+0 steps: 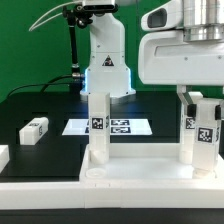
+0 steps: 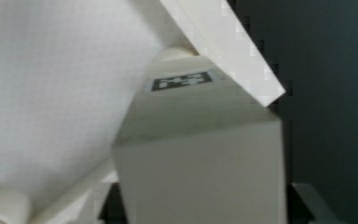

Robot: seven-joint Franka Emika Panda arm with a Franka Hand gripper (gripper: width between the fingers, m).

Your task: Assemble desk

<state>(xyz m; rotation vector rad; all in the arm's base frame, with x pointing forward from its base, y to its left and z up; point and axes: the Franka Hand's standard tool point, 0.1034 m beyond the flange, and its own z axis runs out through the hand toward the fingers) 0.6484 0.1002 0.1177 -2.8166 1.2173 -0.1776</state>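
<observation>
The white desk top [image 1: 130, 178] lies flat at the front of the exterior view. One white square leg [image 1: 100, 125] with a black-and-white tag stands upright in its left corner. A second tagged leg [image 1: 205, 135] stands upright at the right corner. My gripper [image 1: 203, 105] comes down from above and is shut on this leg's upper part. In the wrist view the leg [image 2: 194, 150] fills the space between my dark fingers [image 2: 108, 203], and the gripper [image 2: 202, 205] sits around it. The desk top [image 2: 51, 110] shows white beside the leg.
A loose white tagged leg [image 1: 33, 128] lies on the black table at the exterior view's left, and another white part [image 1: 3, 156] sits at the left edge. The marker board [image 1: 120, 127] lies behind the desk top. The arm's base [image 1: 105, 60] stands at the back.
</observation>
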